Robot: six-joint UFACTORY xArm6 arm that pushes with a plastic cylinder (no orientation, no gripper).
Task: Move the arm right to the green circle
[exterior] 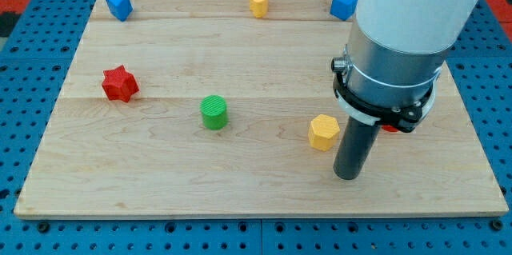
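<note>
The green circle (214,113) is a short green cylinder standing left of the board's middle. My tip (347,175) rests on the board at the lower right, far to the right of the green circle. A yellow hexagon block (324,132) sits just up and left of my tip, between it and the green circle. The arm's wide grey and white body (400,39) rises above the rod and hides part of the board's right side.
A red star block (120,84) lies at the left. A blue block (118,5) sits at the top left, a yellow block (258,2) at the top middle, a blue block (344,4) at the top right. A red block (389,127) peeks out behind the arm. The wooden board (160,183) lies on a blue perforated table.
</note>
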